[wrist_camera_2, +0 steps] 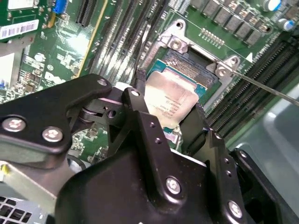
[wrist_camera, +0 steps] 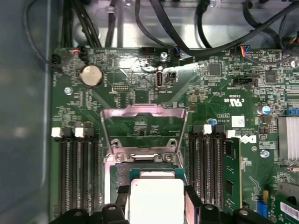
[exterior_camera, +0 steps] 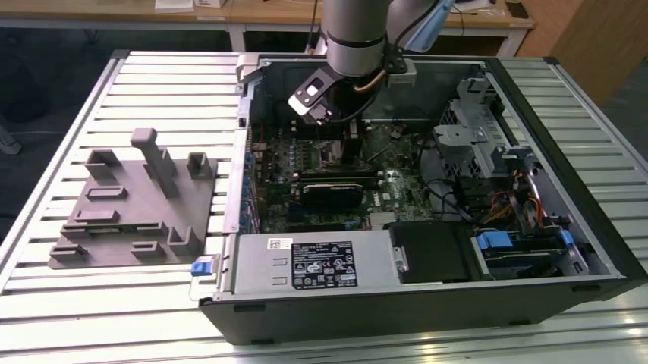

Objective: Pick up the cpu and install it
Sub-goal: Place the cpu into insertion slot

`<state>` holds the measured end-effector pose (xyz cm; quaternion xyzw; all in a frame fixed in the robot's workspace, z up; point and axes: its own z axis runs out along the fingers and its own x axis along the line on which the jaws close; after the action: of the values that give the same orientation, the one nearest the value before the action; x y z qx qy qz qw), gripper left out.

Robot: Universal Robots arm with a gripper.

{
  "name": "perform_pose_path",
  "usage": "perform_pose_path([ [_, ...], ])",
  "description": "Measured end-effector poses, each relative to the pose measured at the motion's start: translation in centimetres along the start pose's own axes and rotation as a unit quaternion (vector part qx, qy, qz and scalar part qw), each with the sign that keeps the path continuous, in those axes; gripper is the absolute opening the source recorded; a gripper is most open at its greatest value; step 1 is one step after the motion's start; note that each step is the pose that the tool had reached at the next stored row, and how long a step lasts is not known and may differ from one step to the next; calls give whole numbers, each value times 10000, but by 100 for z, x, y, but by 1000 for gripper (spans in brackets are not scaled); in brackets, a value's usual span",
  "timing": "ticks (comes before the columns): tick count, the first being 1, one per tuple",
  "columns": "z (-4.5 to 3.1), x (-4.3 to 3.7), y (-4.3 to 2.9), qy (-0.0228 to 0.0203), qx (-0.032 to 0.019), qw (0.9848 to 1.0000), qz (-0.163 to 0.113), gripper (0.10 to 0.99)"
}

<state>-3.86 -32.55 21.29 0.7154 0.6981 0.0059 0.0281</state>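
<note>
Second wrist view: the gripper (wrist_camera_2: 169,109) body covers the near edge of the cpu (wrist_camera_2: 170,95) and part of the socket (wrist_camera_2: 196,74). First wrist view: the picture's edge cuts through the cpu and the gripper's fingers (wrist_camera: 120,207). Print on the cpu is illegible.

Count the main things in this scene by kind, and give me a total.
computer case: 1
grey fixture: 1
cpu: 1
claw, closed on the cpu: 1
coin cell: 1
Total: 5
</note>
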Motion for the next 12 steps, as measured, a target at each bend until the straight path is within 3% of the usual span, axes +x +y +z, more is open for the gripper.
perform_pose_path([
  [3, 13, 26, -1, -127, -4, 9999, -7, 545],
  [5, 18, 46, -2, -162, -5, 9999, -13, 545],
  [12, 39, 103, -5, -167, -6, 9999, -38, 545],
])
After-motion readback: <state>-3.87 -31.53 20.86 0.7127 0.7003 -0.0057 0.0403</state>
